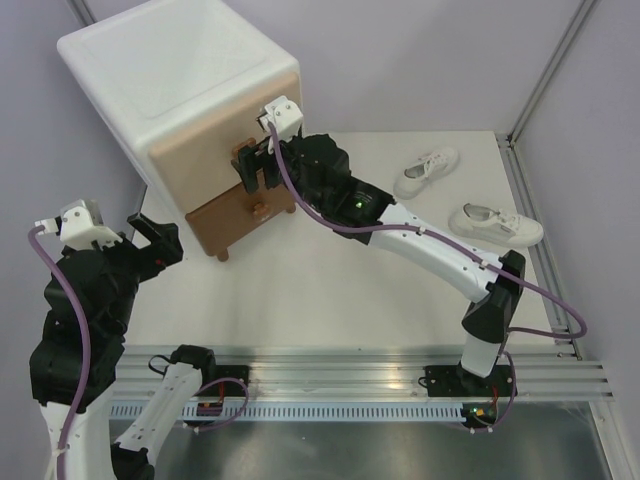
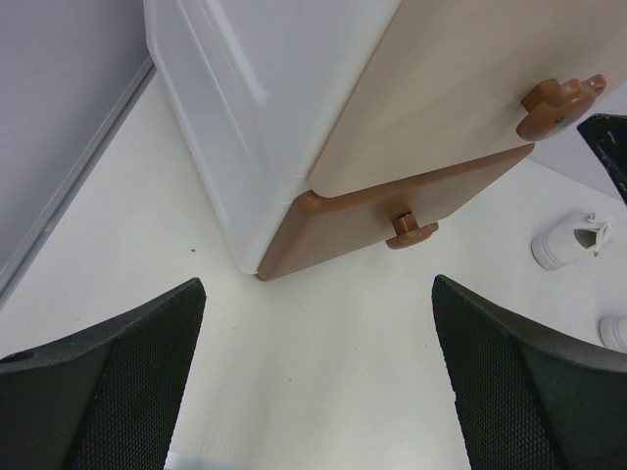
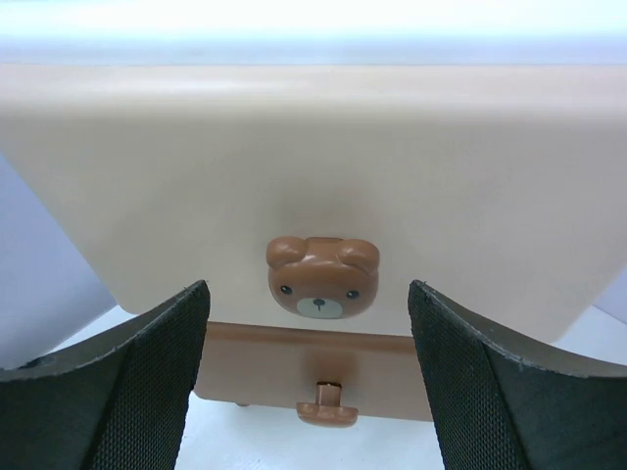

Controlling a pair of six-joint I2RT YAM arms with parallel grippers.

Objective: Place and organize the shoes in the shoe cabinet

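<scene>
At the table's near left, the left gripper hovers empty, jaws wide apart. Farther in, at right, lies one white sneaker, with the other white sneaker beyond it. At the shoe cabinet, the open right gripper straddles the upper bear knob without touching it.

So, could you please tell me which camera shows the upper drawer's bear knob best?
Right wrist: the bear knob faces it squarely, between the open fingers. Left wrist sees it side-on; top external barely catches it.
</scene>
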